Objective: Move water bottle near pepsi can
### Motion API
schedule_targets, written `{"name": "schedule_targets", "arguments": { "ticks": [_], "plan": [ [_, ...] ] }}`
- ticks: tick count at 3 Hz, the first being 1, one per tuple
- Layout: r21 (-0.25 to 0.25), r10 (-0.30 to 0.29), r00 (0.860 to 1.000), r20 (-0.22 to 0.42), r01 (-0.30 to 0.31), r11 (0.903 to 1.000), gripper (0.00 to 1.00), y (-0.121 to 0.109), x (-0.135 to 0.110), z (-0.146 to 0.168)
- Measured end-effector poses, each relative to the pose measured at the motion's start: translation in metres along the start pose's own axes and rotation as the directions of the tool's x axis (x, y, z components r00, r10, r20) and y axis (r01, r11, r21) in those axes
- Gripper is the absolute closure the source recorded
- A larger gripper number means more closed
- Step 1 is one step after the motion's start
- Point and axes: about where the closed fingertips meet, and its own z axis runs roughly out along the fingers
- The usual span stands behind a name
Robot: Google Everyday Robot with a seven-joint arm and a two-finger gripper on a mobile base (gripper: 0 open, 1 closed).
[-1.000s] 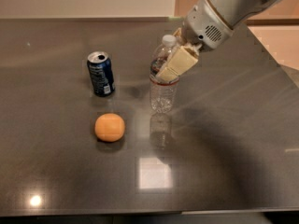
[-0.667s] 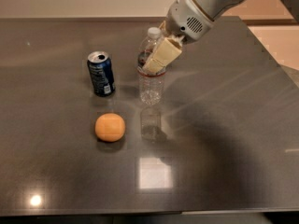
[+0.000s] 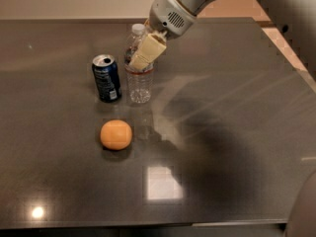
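The water bottle (image 3: 139, 80) is a clear plastic bottle with a white cap and a dark label band. It stands upright on the dark table, just right of the pepsi can (image 3: 106, 78), a dark blue can with a silver top. My gripper (image 3: 143, 53) reaches down from the upper right and is shut on the bottle's upper part, with a cream finger (image 3: 148, 51) across its front. The far finger is hidden behind the bottle.
An orange round fruit (image 3: 116, 135) lies on the table in front of the can and bottle. The table's right edge (image 3: 296, 73) runs along a lighter floor. The arm's grey housing (image 3: 173, 9) hangs over the back of the table.
My gripper has carried the bottle to the left across the table, from well right of the can to right beside it.
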Motion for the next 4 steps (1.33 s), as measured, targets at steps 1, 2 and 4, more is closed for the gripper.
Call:
{"name": "schedule_targets", "arguments": {
  "ticks": [1,2,4],
  "plan": [
    [-0.005,-0.01,1.0,0.002,0.01,0.9999,0.82,-0.008,-0.008,0.015],
    [-0.006,-0.004,1.0,0.009,0.004,1.0,0.59,-0.014,-0.009,0.024],
    [-0.019,0.006,1.0,0.024,-0.006,0.9998,0.12,-0.016,-0.007,0.038]
  ]
}}
